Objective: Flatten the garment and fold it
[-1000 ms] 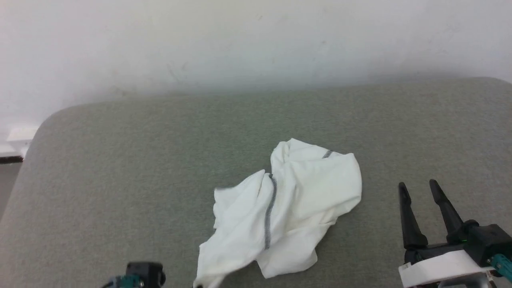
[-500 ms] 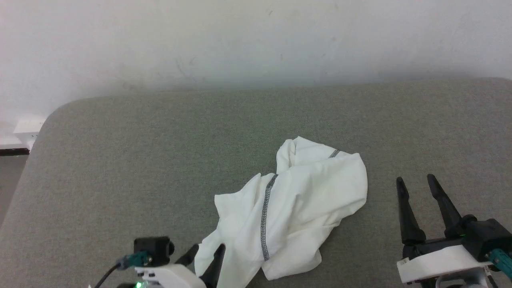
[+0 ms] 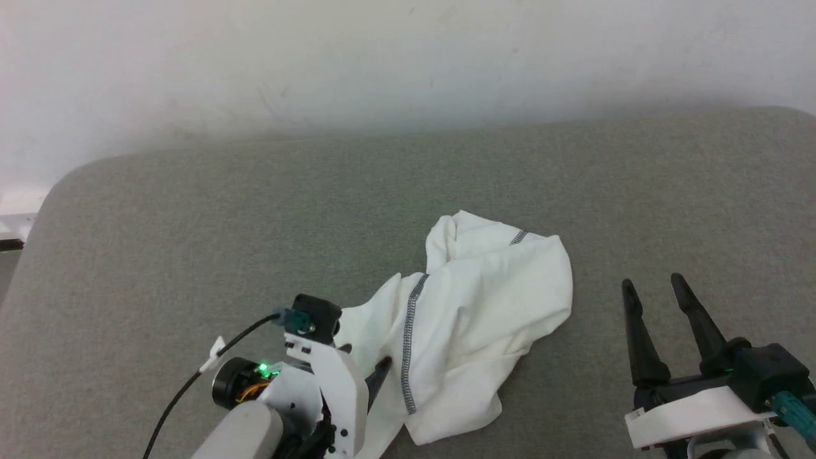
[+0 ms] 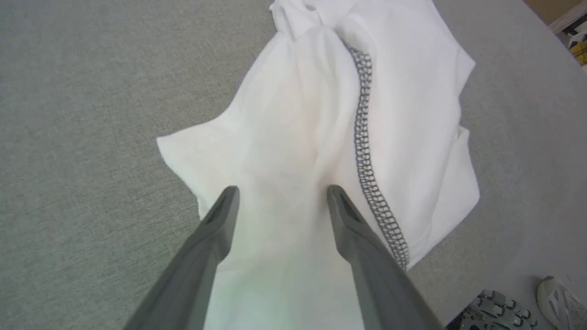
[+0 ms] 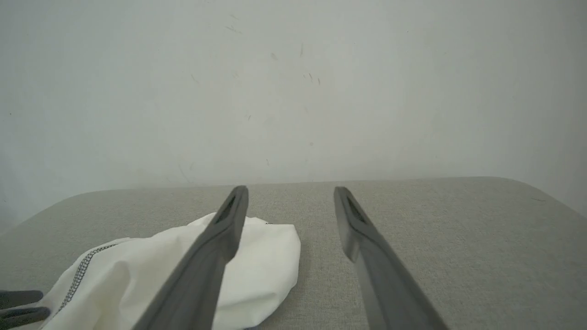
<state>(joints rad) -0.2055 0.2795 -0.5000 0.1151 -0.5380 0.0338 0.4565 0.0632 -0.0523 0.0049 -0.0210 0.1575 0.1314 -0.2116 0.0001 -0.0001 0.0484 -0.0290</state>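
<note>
The garment (image 3: 475, 312) is a white shirt with dark grey stitched seams, lying crumpled in a heap on the grey padded surface (image 3: 191, 223). My left gripper (image 3: 366, 366) hangs over the heap's near-left edge. In the left wrist view its jaws (image 4: 283, 190) stand open, with loose white fabric (image 4: 293, 123) spread beneath and between the fingers; I cannot tell if they touch it. My right gripper (image 3: 651, 282) stands open to the right of the garment, apart from it. In the right wrist view it (image 5: 290, 190) holds nothing, and the garment (image 5: 257, 256) lies to its left.
A white wall (image 3: 382, 64) rises behind the padded surface. The surface has a rounded far-left corner (image 3: 60, 185) and floor beyond it. A pale shoe (image 4: 562, 298) sits on the floor past the near edge in the left wrist view.
My left gripper has opened and let the garment's near edge go. The arm has moved into view over that edge, and the fabric has settled. The camera shifted slightly; the right gripper kept still.
</note>
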